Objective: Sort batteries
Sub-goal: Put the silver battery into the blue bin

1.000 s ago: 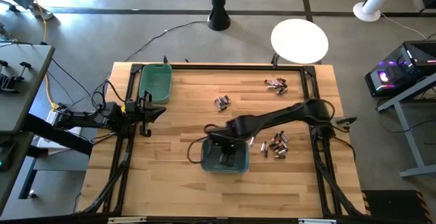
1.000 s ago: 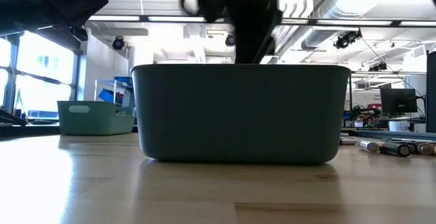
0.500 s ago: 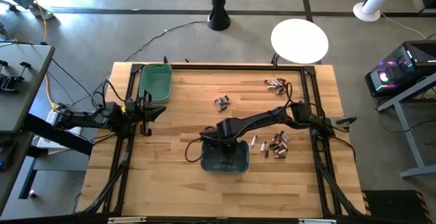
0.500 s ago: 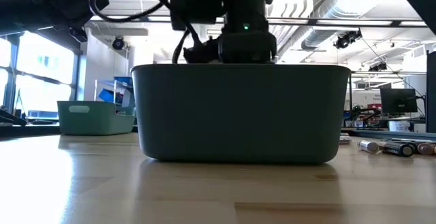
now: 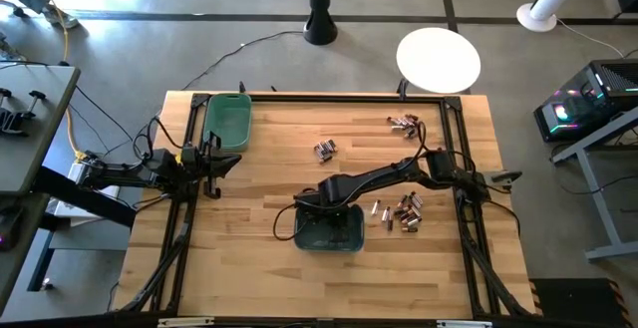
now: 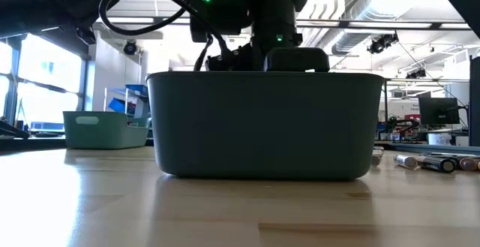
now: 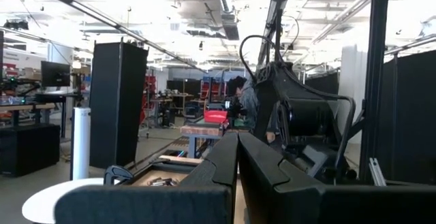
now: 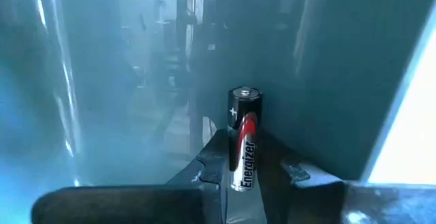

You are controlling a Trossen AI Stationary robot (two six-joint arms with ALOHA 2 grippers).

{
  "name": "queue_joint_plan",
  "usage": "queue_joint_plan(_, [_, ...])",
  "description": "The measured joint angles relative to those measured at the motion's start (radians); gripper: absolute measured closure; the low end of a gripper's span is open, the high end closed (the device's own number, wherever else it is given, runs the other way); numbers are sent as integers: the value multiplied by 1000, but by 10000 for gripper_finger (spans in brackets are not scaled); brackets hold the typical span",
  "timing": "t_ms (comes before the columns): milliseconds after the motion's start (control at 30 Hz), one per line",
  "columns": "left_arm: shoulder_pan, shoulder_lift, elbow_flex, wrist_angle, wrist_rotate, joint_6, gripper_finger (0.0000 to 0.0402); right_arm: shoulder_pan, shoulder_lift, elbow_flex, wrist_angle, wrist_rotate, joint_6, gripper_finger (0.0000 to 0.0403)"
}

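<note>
My right gripper reaches down into the teal bin near the table's front, and it is shut on a black and red battery. In the low view the bin's near wall hides its fingers. Loose batteries lie on the wood in a pile right of the bin, a small group at mid-table and another at the far right. My left gripper waits shut at the table's left edge. My right gripper pinches the battery's rear half between its two fingers. The fingers come from above, pointing down into the bin, and lie along the battery. Its plus end sticks out ahead of the fingertips. Whether it touches the bin's floor cannot be told.
A green bin stands at the table's far left corner. A black frame runs around the tabletop. In the low view, batteries lie right of the teal bin. Bare wood stretches between the two bins.
My right gripper has gone down into the teal bin with the battery and has rolled about its own axis. It was above the bin's rim a second ago; now its wrist stands just over the rim.
</note>
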Motion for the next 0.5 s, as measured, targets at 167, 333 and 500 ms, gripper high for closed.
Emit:
queue_joint_plan(167, [0,0,0,-1,0,0,396,2,0,0,0,-16,-10,355])
queue_joint_plan(333, [0,0,0,-1,0,0,396,24,0,0,19,6,-41,339])
queue_joint_plan(500, [0,0,0,-1,0,0,396,31,0,18,10,9,-14,287])
